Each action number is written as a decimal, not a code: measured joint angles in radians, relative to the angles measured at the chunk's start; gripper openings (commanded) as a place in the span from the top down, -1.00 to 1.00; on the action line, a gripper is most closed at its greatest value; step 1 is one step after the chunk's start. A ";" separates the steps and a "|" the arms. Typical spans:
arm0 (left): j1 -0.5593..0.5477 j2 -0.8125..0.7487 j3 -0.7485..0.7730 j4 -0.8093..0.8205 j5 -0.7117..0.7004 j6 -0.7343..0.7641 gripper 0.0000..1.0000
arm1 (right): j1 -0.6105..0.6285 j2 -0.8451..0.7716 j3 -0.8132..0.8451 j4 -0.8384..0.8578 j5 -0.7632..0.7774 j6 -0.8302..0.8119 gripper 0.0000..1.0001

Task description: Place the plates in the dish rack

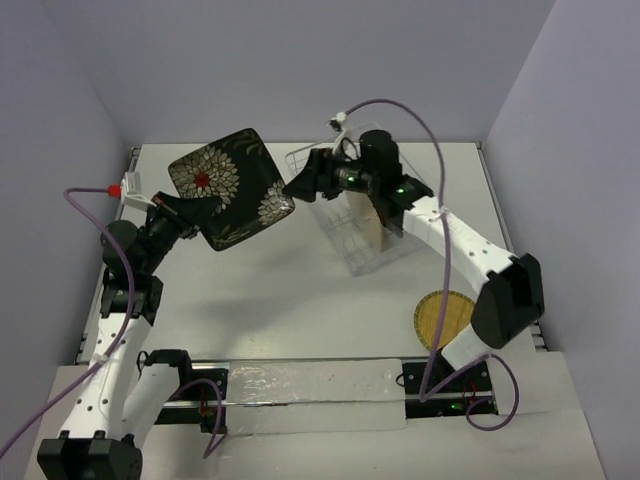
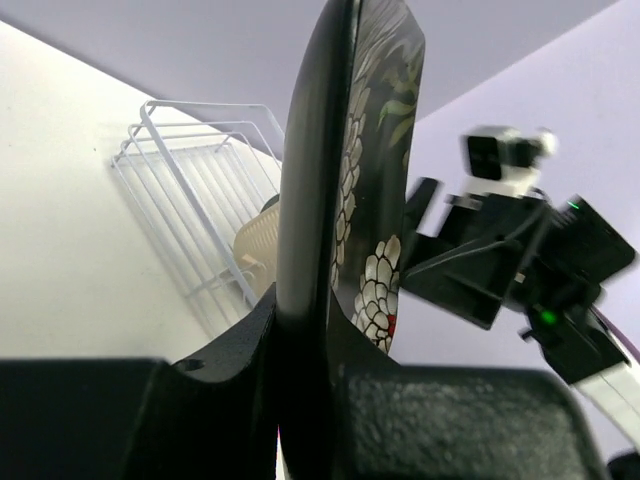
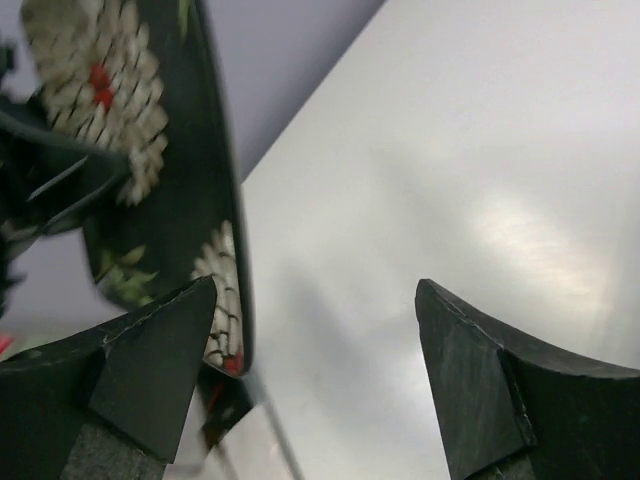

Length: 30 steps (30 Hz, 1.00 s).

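A black square plate (image 1: pixel 225 185) with white flower and leaf patterns hangs tilted above the back left of the table. My left gripper (image 1: pixel 193 217) is shut on its lower left edge. In the left wrist view the plate (image 2: pixel 325 180) stands edge-on between the jaws of the left gripper (image 2: pixel 305 325). My right gripper (image 1: pixel 300 186) is open just off the plate's right corner. In the right wrist view the plate (image 3: pixel 160 170) lies beside the left finger (image 3: pixel 160 350), with nothing between the jaws of the right gripper (image 3: pixel 315 290). The wire dish rack (image 1: pixel 352 235) holds an upright tan plate (image 1: pixel 374 226).
A tan woven round plate (image 1: pixel 448 318) lies flat on the table at the right, partly under the right arm. The rack (image 2: pixel 190 190) shows behind the black plate in the left wrist view. Purple cables loop over both arms. Walls stand close on three sides.
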 measured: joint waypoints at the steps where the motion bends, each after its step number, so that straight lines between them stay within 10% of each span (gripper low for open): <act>1: -0.022 0.018 0.028 -0.024 -0.025 0.001 0.99 | -0.015 -0.035 0.000 -0.025 0.058 -0.021 -0.79; 13: -0.469 0.555 0.733 -0.696 -0.622 -0.003 0.99 | -0.296 -0.351 -0.034 -0.244 0.726 -0.103 -0.89; 30: -0.741 1.104 1.488 -1.390 -1.039 -0.138 1.00 | -0.617 -0.071 -0.100 -0.379 0.859 -0.129 -0.87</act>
